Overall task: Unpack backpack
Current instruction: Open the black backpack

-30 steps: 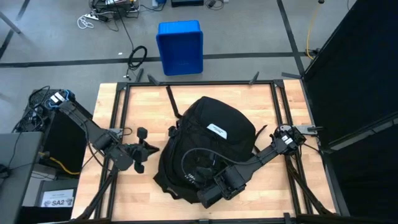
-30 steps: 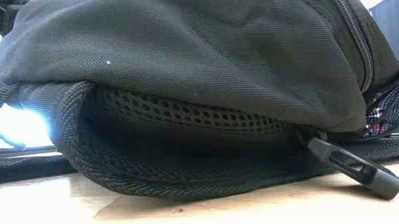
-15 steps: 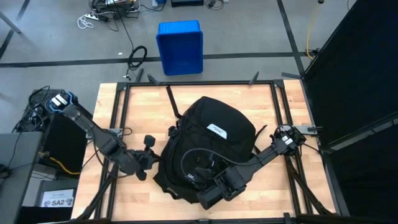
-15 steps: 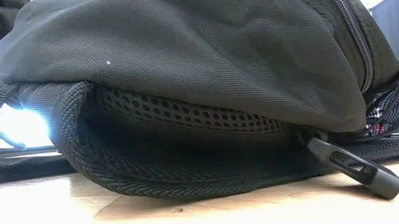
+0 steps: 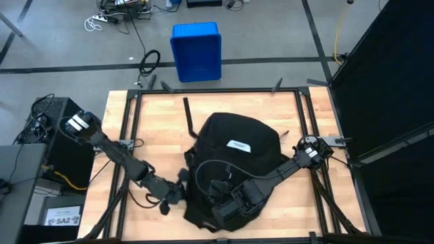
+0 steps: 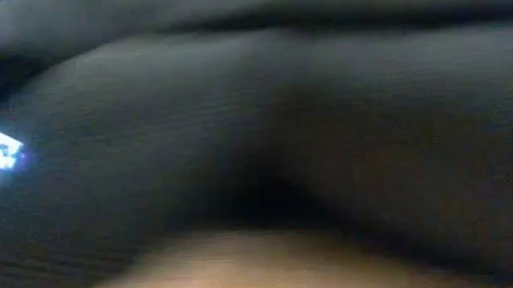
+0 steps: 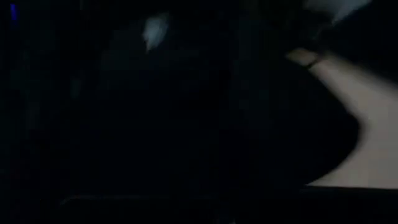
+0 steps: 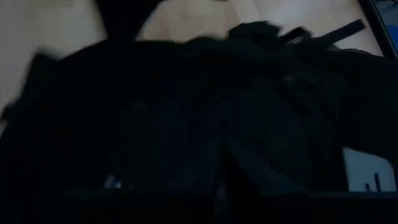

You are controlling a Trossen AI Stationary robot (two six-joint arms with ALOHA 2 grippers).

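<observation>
Change since earlier frames: backpack (image 5: 234, 166) has slid toward the table's near edge and turned slightly — its white label (image 5: 239, 145) now sits lower; left arm has swung in from the open wood to the bag's near-left corner.
Backpack: black fabric, lying flat on the wooden table (image 5: 135, 135), centred but crowding the near edge; one black strap (image 5: 188, 115) trails toward the far side.
Left gripper (image 5: 178, 195): above the table, pressed against the backpack's near-left flank; fingers closed, and whether they pinch any fabric cannot be told from these views.
Right gripper (image 5: 218, 215): on top of the bag's near end, arm reaching diagonally from the right rail; fingers closed, any hold on fabric or cord not discernible.
Low view: filled almost wholly by dark backpack fabric (image 6: 264, 118), a strip of tabletop (image 6: 244, 268) below it.
Left wrist view: dark fabric (image 7: 186, 124) close up, pale wood (image 7: 367, 124) to one side.
Right wrist view: rumpled black fabric (image 8: 205, 106) with wood (image 8: 56, 25) beyond.
Surroundings: blue bin (image 5: 196, 51) on the floor beyond the table's far edge — cables (image 5: 150, 62) beside it.
</observation>
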